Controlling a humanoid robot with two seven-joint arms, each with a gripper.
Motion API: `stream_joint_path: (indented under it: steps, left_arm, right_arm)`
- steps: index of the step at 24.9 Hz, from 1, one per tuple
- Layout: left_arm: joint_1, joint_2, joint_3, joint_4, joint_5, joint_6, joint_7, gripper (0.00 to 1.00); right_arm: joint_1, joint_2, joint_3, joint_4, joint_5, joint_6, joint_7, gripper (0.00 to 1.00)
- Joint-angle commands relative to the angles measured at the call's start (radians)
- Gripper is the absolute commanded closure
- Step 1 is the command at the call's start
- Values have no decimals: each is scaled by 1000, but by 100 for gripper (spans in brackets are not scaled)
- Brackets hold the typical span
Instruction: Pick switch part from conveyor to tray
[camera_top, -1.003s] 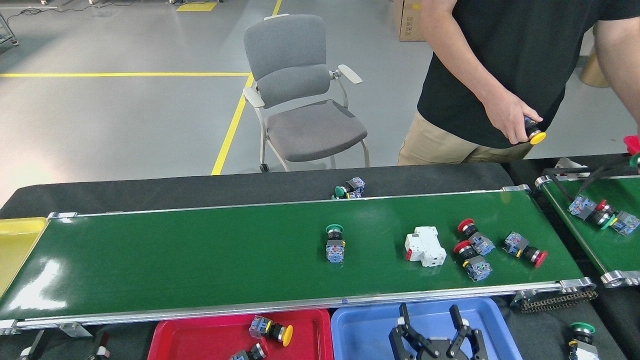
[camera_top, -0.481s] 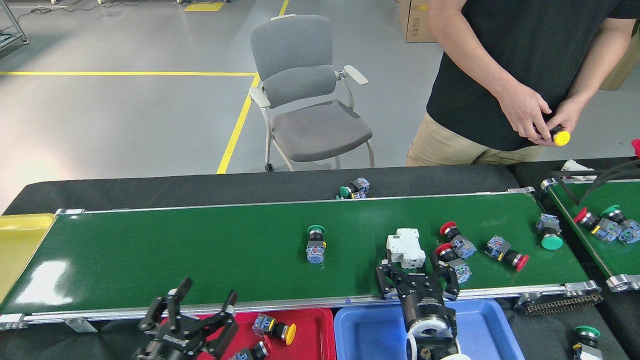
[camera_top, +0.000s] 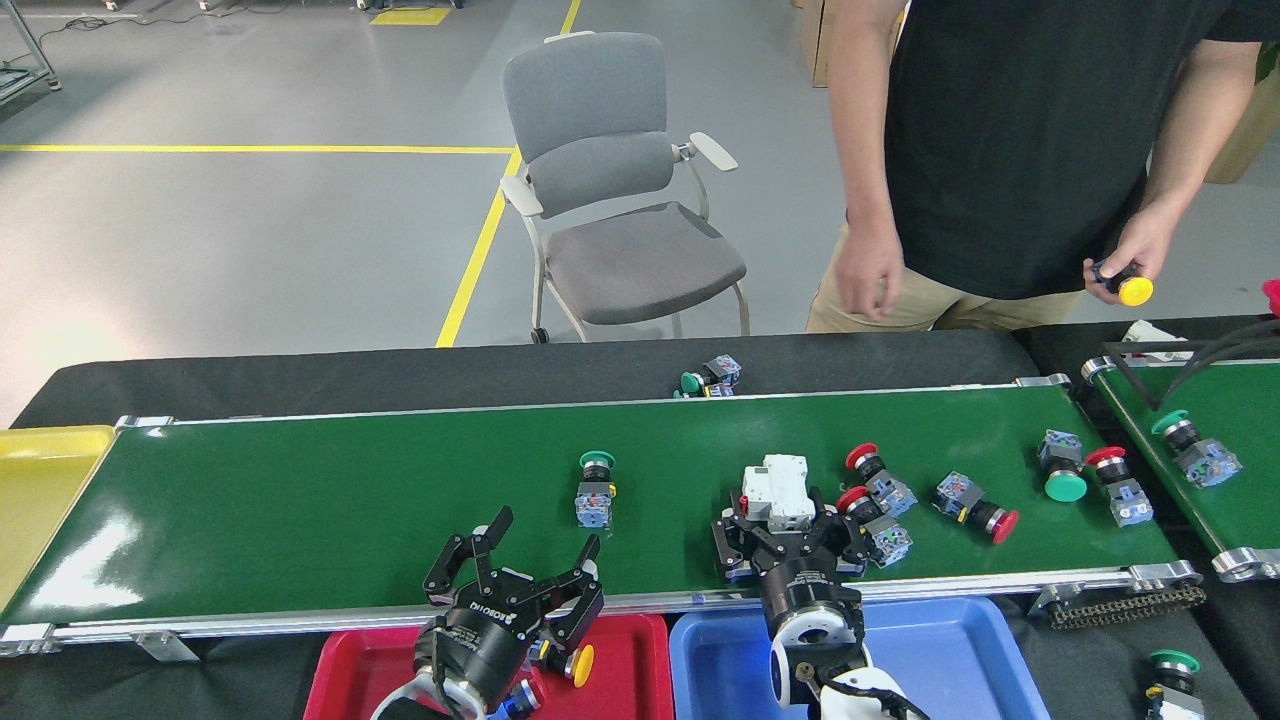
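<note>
Conveyor (camera_top: 350, 500) carries switch parts (camera_top: 595, 490), perhaps seven.

Glossy green conveyor (camera_top: 350, 500), silver metal rails, cloth-seated chair (camera_top: 640, 262)

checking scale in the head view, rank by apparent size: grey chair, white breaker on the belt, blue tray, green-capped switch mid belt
1. grey chair
2. blue tray, partly cut off and nearer the camera
3. white breaker, partly hidden by the right gripper
4. green-capped switch

My single head camera looks forward and down, fairly near, across the conveyor (camera_top: 400, 500) toward a chair (camera_top: 610, 190).
</note>
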Motion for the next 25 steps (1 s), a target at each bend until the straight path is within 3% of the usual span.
stream_joint_path:
  steps: [1, 3, 8, 10, 12, 14, 15, 17, 20, 22, 24, 25]
  left_arm:
    - [-45, 2, -14, 39, -9, 55, 3, 0]
    - [-73, 2, -11, 76, -21, 69, 5, 0]
    - [-114, 4, -3, 145, -23, 75, 6, 0]
    - [-131, 2, -2, 185, -23, 107, 9, 1]
    - [-157, 4, -3, 228, -24, 160, 12, 9]
    - [-182, 12, -2, 266, -18, 181, 35, 39]
    - [-183, 19, -3, 271, -15, 176, 66, 59]
    - [-175, 36, 0, 271, -3, 135, 135, 89]
    - [-143, 39, 12, 260, 36, 55, 190, 98]
    - [-99, 53, 17, 213, 42, 43, 193, 99]
    - [-44, 85, 20, 147, 43, -11, 193, 99]
    - [-14, 93, 23, 110, 46, -40, 193, 99]
  right_arm:
    - [-11, -6, 1, -65, -5, -81, -2, 81]
    - [31, -34, -5, -155, -15, -163, 6, 81]
    - [256, -238, -18, -463, -87, -493, 7, 78]
    - [339, -328, -64, -529, -134, -656, -2, 76]
    - [404, -370, -137, -536, -153, -786, -7, 76]
    - [469, -379, -271, -529, -162, -930, -8, 76]
    - [508, -376, -334, -525, -163, -1002, -8, 76]
    - [568, -373, -417, -513, -163, -1024, -8, 75]
    - [651, -373, -478, -486, -163, -1024, -8, 72]
    - [667, -367, -532, -477, -165, -1024, -8, 58]
    - [686, -331, -584, -476, -166, -1024, 0, 0]
    - [694, -313, -604, -476, -168, -1024, -2, 1]
